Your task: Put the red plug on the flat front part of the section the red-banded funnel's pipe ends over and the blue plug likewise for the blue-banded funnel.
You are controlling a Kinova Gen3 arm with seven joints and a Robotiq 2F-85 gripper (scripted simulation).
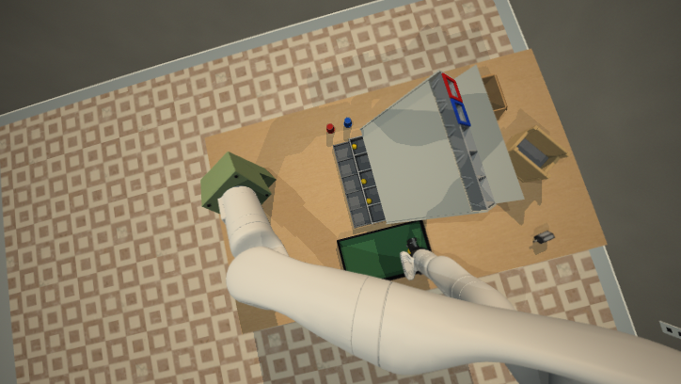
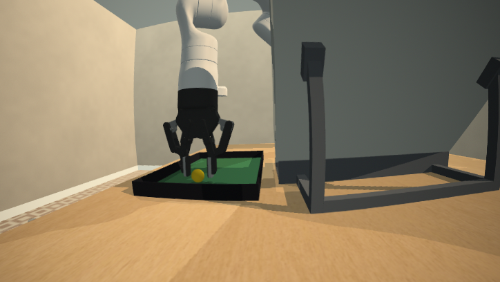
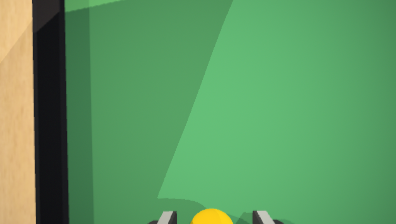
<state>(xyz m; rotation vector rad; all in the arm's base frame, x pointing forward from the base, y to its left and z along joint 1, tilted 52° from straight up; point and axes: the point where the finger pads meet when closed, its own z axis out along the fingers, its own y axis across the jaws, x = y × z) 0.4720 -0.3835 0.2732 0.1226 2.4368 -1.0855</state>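
Exterior view had my gripper (image 2: pixel 197 171) pointing straight down into the black-walled marble tray (image 2: pixel 195 191), fingers apart and straddling the yellow marble (image 2: pixel 197 175) that sat on the green floor of the tray, with a visible gap on each side of it, so nothing was clamped. Wrist view showed the same: the marble (image 3: pixel 212 217) at the bottom edge between my two pale pads (image 3: pixel 167 218), the tray's dark wall (image 3: pixel 49 110) running down the left. From the top view, my gripper (image 1: pixel 411 245) was at the tray's (image 1: pixel 340 252) right end, just beside the grey cover (image 1: pixel 414 157). The red plug (image 1: pixel 330 127) and the blue plug (image 1: pixel 347 121) stood side by side on the table (image 1: pixel 295 162), near the far end of the row of sections (image 1: pixel 353 184), not on any flat front part. Three yellow marbles lay in the sections. The red-banded funnel (image 1: pixel 451 86) and blue-banded funnel (image 1: pixel 460 113) sat next to each other at the cover's top end.
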